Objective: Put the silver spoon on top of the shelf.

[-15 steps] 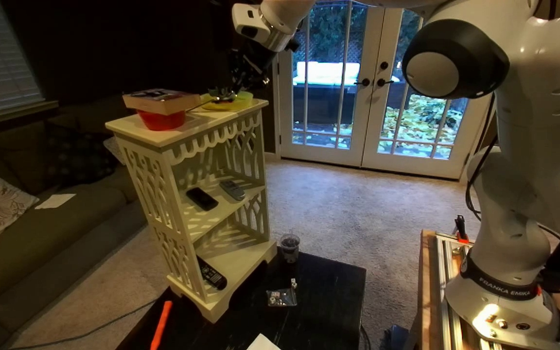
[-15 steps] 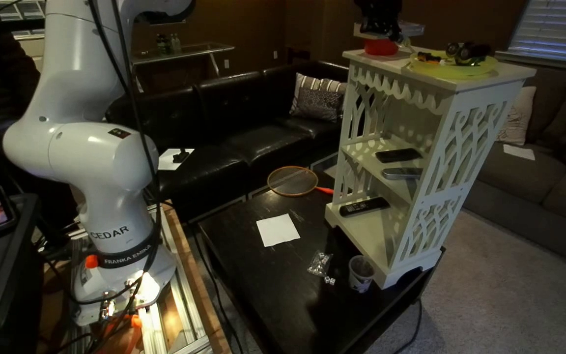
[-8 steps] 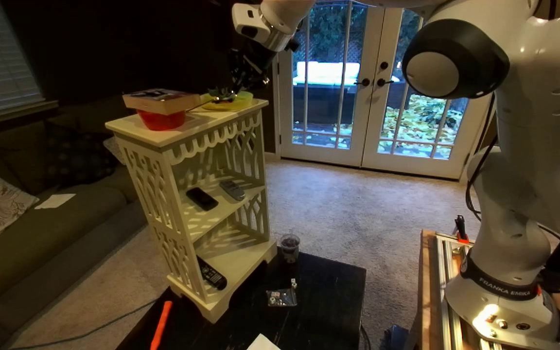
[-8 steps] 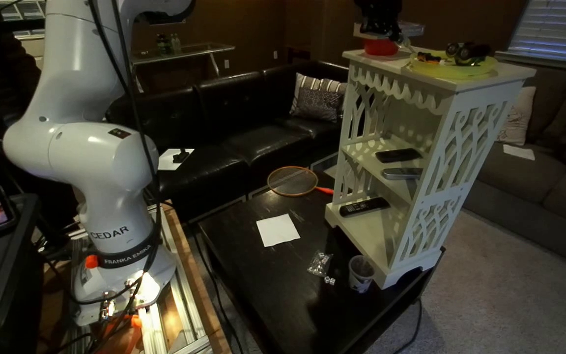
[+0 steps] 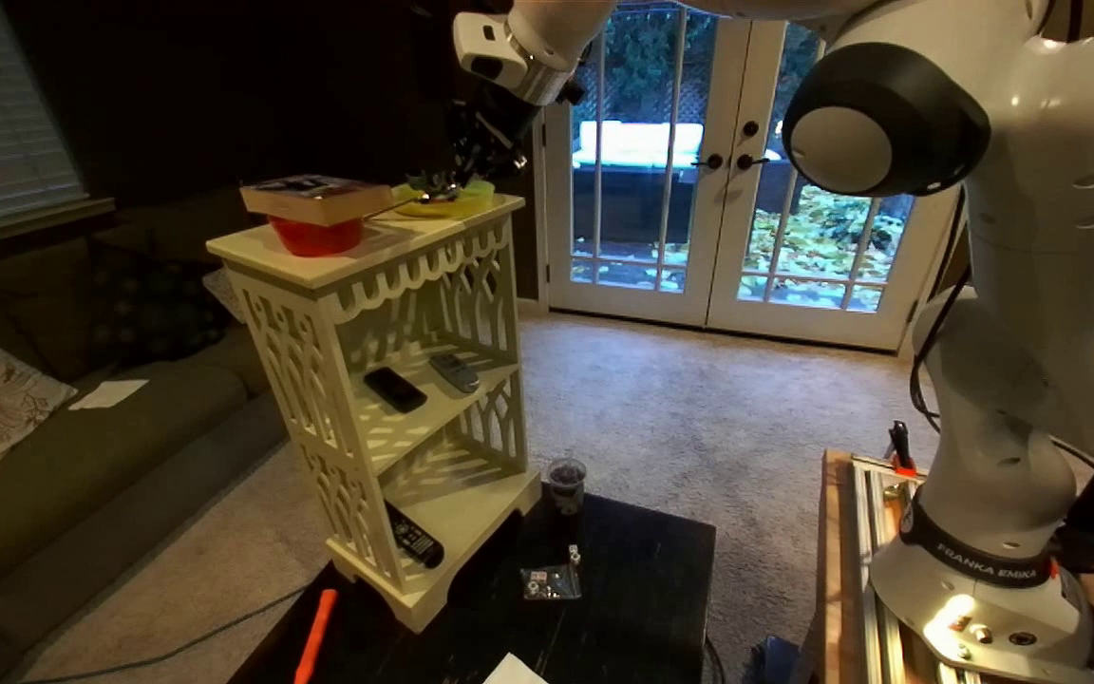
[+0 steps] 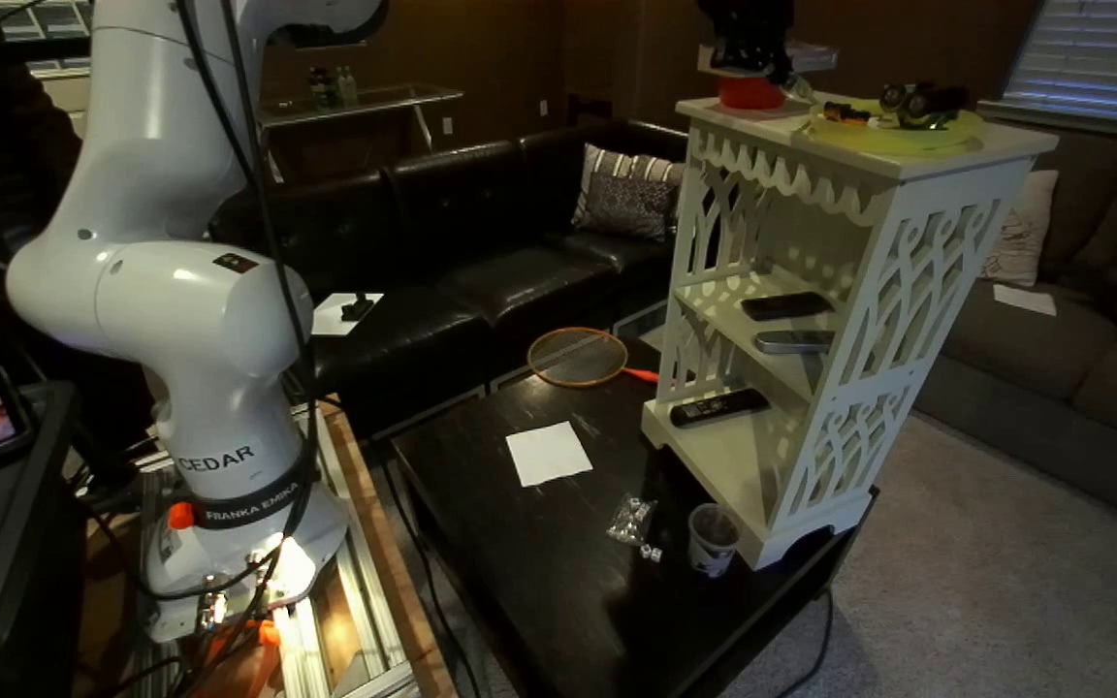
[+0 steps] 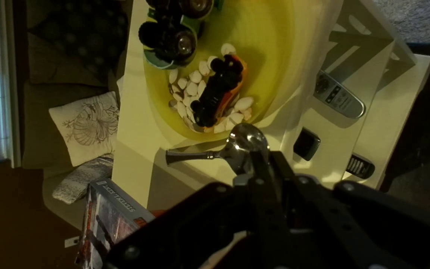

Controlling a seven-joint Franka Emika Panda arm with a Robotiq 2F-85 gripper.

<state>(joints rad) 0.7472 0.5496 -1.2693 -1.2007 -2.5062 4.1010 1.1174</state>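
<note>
The silver spoon [image 7: 237, 149] is held by its bowl; one finger [image 7: 260, 166] crosses the bowl's edge in the wrist view. My gripper [image 7: 269, 155] is shut on it, low over the top of the cream-white shelf [image 7: 133, 160]. In an exterior view the spoon [image 5: 438, 193] slopes, its handle running down toward the top of the shelf [image 5: 390, 237]. Whether the handle's end touches that top I cannot tell. Dark jaws of the gripper [image 6: 789, 78] show small and blurred in an exterior view, above the shelf [image 6: 781, 124].
Beside the spoon stands a yellow dish [image 7: 267, 22] with toy vehicles [image 7: 218, 93] and white pebbles [image 7: 192, 87]. A book [image 5: 314, 195] lies across a red bowl [image 5: 314, 237] at the top's other end. Remotes [image 5: 454, 370] lie on the tiers below.
The arm has shifted only slightly. In an exterior view a little more of the spoon's shiny bowl shows than before. The grip looks the same.
</note>
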